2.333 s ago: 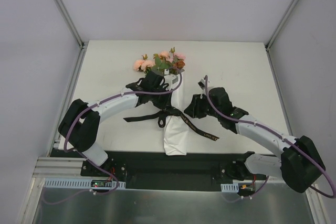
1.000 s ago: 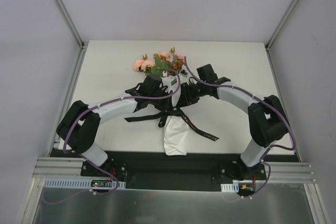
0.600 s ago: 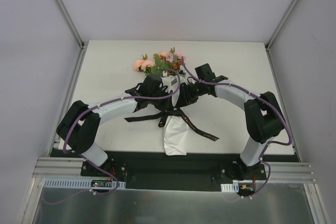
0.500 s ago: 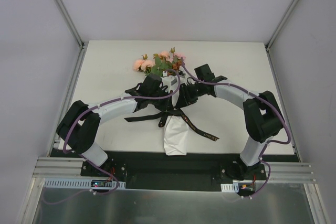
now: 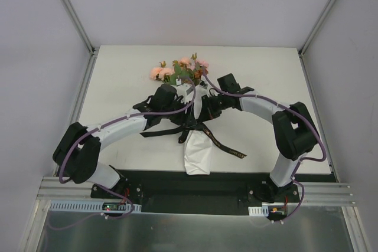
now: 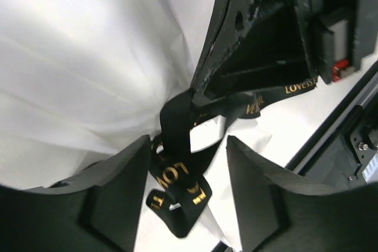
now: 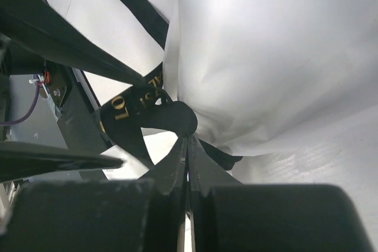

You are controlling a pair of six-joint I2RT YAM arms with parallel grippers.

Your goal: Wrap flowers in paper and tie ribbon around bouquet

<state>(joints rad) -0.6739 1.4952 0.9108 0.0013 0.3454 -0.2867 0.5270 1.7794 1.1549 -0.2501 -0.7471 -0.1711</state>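
Since the earlier views my right arm has moved in a short way from just beside the bouquet (image 5: pixel 196 151). My right gripper (image 7: pixel 186 143), part open a second ago, is now clamped shut on the ribbon (image 6: pixel 177 190) at the waist of the cone. My left gripper (image 6: pixel 188 146), closed a second ago, has let go. Its fingers (image 6: pixel 118 193) now stand apart with a gold-lettered loop of ribbon lying loose between them, and as far as I can tell the loop touches neither one. My left elbow has also dropped back toward the near left corner.

The bouquet lies in the middle of the table. The flowers (image 5: pixel 180 70) point away from me and the open foot of the cone points toward my bases.

Wrapping looks done: the paper (image 6: pixel 88 57) is rolled around the stems, and only the blooms show at the far end.

The ribbon goes around the narrow middle and gathers the paper into folds. One tail runs out to the left on the table and one to the right. At the waist the bands cross and bunch together, but I cannot tell whether that is a finished knot or only a first crossing.

I judge that tying is well under way. What is left is to pull the ribbon snug and secure it.
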